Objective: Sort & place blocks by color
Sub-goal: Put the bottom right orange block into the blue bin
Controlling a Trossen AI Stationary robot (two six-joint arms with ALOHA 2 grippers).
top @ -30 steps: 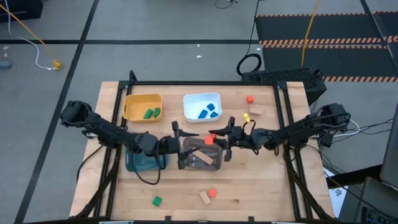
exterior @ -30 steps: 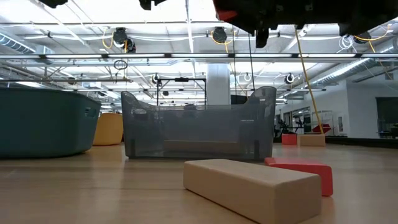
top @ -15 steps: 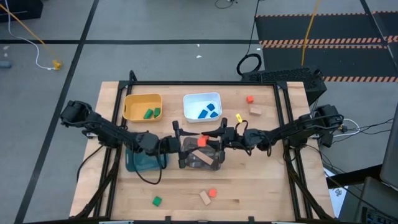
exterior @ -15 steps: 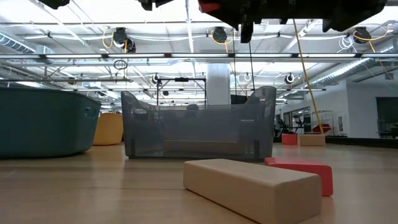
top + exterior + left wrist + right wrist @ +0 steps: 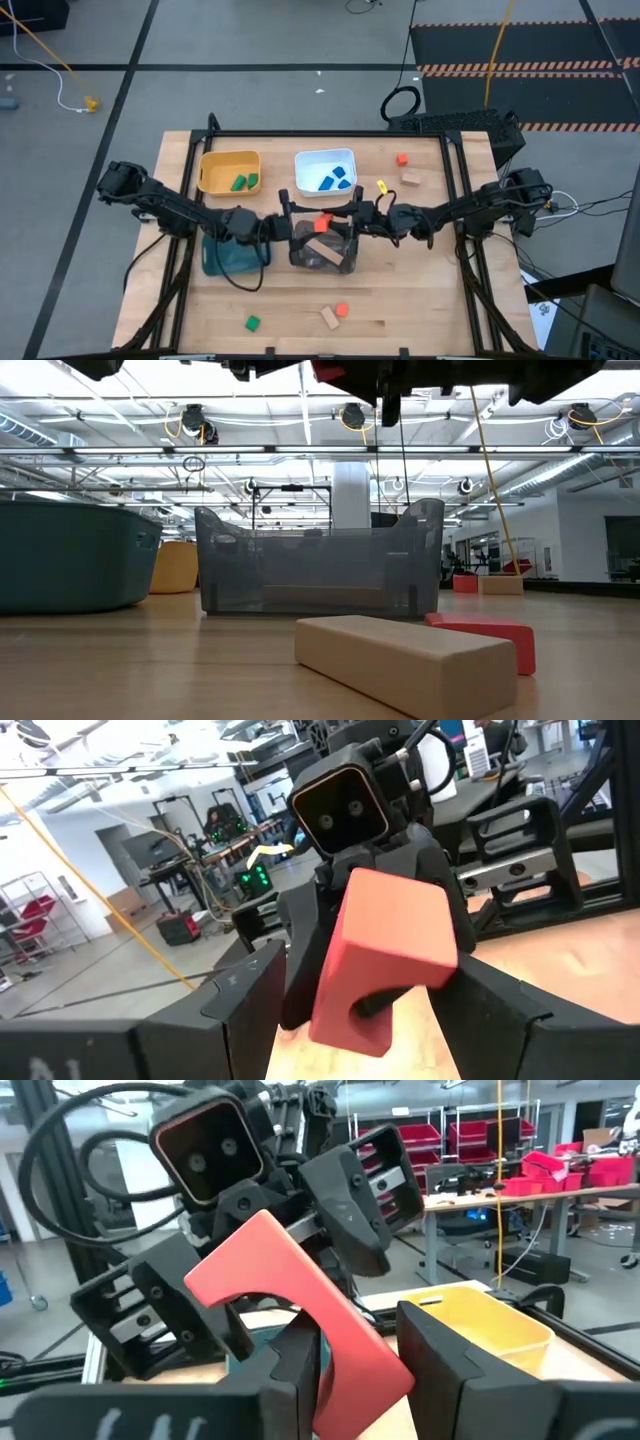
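A red arch block (image 5: 322,222) hangs over the grey bin (image 5: 325,262) at the table's middle, with my right gripper (image 5: 338,222) shut on it. My left gripper (image 5: 298,222) faces it from the table's left, open, one finger on either side of the block's free end (image 5: 385,935); whether they touch it I cannot tell. Inside the grey bin a tan block (image 5: 322,253) lies on the floor. Green blocks (image 5: 240,182) lie in the yellow bin (image 5: 215,160), blue blocks (image 5: 332,180) in the white bin (image 5: 310,160). My right gripper pinches the arch block's near end (image 5: 350,1360) between its two fingers (image 5: 295,1365). The fingers come roughly level from the table's right. The block sticks out past the fingertips, tilted, its notch (image 5: 250,1305) showing, lifted clear above the grey bin.
A teal bin (image 5: 228,262) stands under my left arm. Loose blocks lie on the table: red (image 5: 401,158) and tan (image 5: 410,178) at the far right, green (image 5: 252,323), tan (image 5: 328,318) and red (image 5: 341,310) near the front edge.
My right gripper has carried the red arch block toward the table's left, a short way over the grey bin, bringing the block in between my left gripper's open fingers. The block has stayed clear of the bin.
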